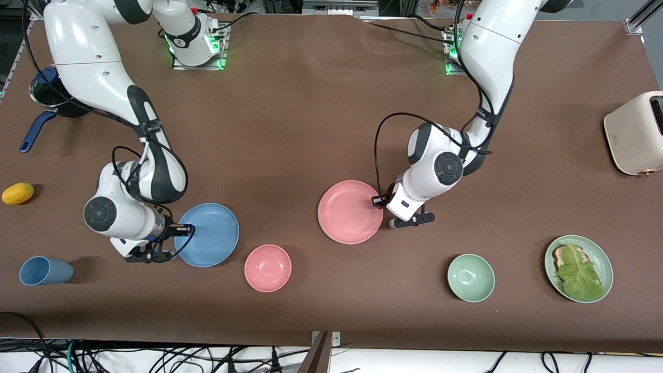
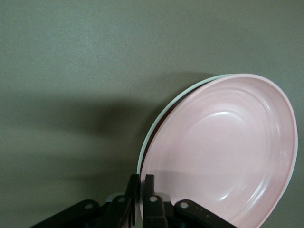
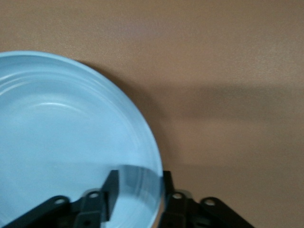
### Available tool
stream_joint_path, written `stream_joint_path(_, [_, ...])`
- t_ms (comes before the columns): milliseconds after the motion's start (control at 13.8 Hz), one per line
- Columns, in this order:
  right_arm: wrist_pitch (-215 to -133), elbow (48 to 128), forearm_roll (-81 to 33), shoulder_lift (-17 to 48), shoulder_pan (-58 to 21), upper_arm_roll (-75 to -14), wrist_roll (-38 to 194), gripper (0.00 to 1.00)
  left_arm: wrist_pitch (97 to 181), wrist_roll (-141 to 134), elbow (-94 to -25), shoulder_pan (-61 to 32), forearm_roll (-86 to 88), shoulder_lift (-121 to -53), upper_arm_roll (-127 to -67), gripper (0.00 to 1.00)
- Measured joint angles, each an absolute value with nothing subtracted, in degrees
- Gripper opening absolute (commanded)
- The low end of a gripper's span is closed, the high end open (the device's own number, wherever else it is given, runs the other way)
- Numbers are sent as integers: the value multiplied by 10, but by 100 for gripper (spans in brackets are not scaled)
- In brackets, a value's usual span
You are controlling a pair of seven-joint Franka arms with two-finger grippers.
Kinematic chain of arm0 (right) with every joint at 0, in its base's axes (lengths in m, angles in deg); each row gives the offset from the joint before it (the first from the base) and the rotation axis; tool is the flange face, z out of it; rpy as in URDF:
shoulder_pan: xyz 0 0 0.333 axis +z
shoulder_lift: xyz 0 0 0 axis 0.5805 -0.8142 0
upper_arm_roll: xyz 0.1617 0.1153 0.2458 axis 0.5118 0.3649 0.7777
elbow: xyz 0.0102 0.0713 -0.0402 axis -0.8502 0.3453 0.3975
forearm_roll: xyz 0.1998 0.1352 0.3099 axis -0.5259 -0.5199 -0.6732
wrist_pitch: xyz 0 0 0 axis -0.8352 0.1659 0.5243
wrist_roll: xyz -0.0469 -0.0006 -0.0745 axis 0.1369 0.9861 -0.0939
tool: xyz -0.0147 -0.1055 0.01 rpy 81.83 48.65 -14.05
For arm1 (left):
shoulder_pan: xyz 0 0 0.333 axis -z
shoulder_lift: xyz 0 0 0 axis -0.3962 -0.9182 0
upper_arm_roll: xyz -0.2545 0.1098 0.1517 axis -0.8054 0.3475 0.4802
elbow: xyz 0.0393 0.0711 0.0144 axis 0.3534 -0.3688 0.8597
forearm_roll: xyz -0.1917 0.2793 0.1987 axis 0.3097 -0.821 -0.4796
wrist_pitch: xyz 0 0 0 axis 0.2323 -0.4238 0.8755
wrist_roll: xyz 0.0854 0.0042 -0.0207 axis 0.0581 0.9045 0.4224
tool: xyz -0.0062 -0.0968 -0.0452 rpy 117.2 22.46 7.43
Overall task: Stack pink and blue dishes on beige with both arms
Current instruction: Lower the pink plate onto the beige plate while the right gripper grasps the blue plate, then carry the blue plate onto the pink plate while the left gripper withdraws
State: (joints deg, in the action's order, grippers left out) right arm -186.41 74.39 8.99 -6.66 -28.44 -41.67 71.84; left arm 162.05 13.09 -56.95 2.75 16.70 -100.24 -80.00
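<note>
Two arms are both down at plate rims at once. At the left arm's side, the left gripper (image 2: 141, 190) has its fingers pressed nearly together, pinching the rim of the pink plate (image 1: 349, 212), which sits near the middle of the table (image 1: 311, 103). In the left wrist view a pale rim of a second plate (image 2: 156, 123) peeks out from under the pink plate, so it lies on top of another dish of the same size; its colour is hard to call from here. Toward the right arm's end, the right gripper (image 3: 137, 187) straddles the edge of the blue plate (image 1: 209, 234), one finger inside the dish and one outside, with a gap to the rim on the inner side, so it does not have a hold yet. The blue plate lies flat on the table, well apart from the pink plate. Just beside the blue plate, nearer the front camera, sits a small pink bowl (image 1: 268, 268). A blue cup (image 1: 45, 271) lies on its side near the right arm's end, with a yellow fruit (image 1: 18, 193) farther back. Toward the left arm's end are a green bowl (image 1: 471, 277), a green plate (image 1: 601, 254) carrying toast and lettuce, and a cream toaster (image 1: 634, 133).
</note>
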Motion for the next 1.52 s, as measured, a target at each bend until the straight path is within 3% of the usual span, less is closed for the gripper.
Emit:
stream_joint_path(72, [-1864,745,90,-67,-284,-417,718,22,1621,132,-569,27,167,-1002,-800,57])
stream_joint_path(145, [-1864,745,90,-67,-284,-417,718,20,1621,133,-569,27,167,-1002,-800,100])
stream_joint_path(434, [-1864,746,90,-67,-285,-417,718,0,1622,134,-554,27,167,-1001,-800,100])
stream_joint_path(1086, [-1851,737,84,-56,-282,-415,722,0,1453,134,-523,-5,106,-919,-785,100])
stream_joint_path(1521, [-1756,729,84,14,-277,-405,722,0,1282,76,-446,-41,-22,-889,-784,100])
